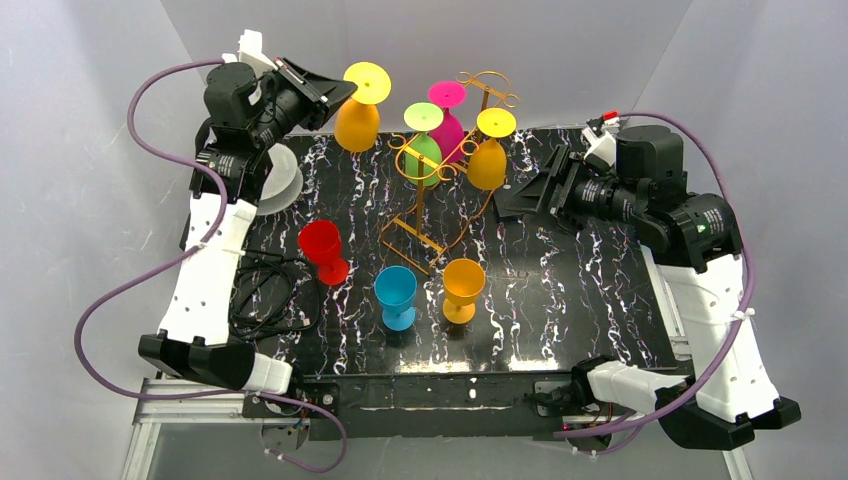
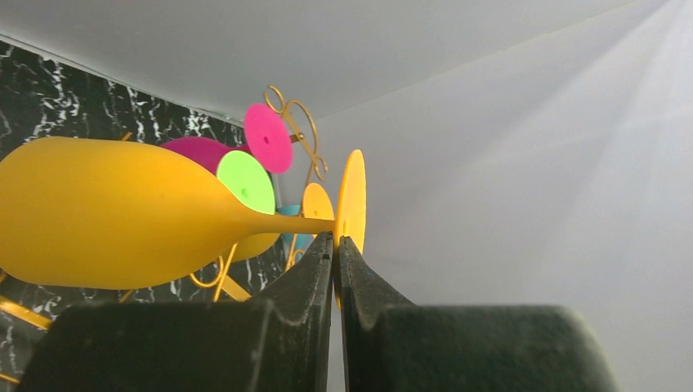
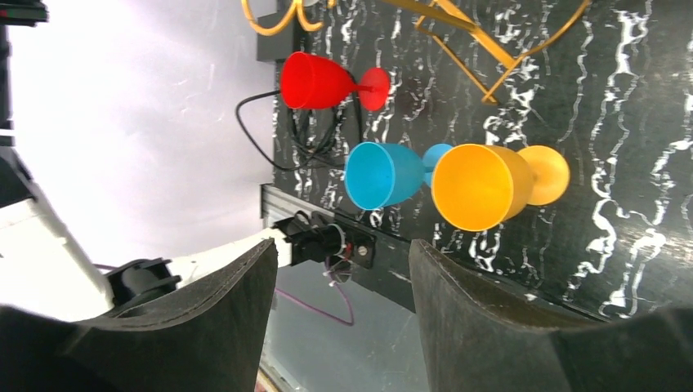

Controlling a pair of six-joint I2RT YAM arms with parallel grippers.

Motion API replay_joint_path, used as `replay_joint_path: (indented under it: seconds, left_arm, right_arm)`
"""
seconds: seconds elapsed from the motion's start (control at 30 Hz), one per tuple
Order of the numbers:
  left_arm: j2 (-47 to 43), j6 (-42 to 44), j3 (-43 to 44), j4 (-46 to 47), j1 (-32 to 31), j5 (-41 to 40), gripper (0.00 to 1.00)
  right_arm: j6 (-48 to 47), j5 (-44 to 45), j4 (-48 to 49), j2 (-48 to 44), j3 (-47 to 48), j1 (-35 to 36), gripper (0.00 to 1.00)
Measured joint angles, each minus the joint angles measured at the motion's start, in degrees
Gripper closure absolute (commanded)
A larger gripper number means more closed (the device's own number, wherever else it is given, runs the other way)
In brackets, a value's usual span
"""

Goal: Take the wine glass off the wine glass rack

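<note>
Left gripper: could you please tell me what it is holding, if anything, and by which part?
The left gripper is shut on the yellow wine glass, pinching its foot disc. The right gripper is open and empty.

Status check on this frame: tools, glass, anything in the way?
Left tool shut on yellow glass at the foot disc. Glass off the rack, left of it. Right tool open, right of rack. Nothing blocking.
</note>
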Motion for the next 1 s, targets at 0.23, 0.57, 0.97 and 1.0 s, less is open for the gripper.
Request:
replay_joint_path:
  seconds: [0.23, 0.57, 0.97, 1.0]
  left_arm:
    - [-1.1, -3.1, 0.1, 2.1, 0.0, 1.4, 1.0]
    - [-1.4, -7.5, 2.4, 9.1, 0.1, 7.3, 1.0]
    - [-2.9, -13.1, 2.4, 20.1, 0.2, 11.9, 1.0]
    - [-3.0, -13.5, 2.4, 20.9, 0.1, 12.2, 1.0]
  right_arm:
    - [4.9, -5.0, 4.5, 0.0, 0.4, 0.0, 0.3]
    - [13.9, -10.6, 12.8, -0.3, 0.4, 0.0, 0.3]
    - [30.0, -14.8, 29.1, -4.3, -7.7, 0.0, 0.28]
    - [30.8, -14.7, 29.6, -4.3, -7.7, 0.0, 0.28]
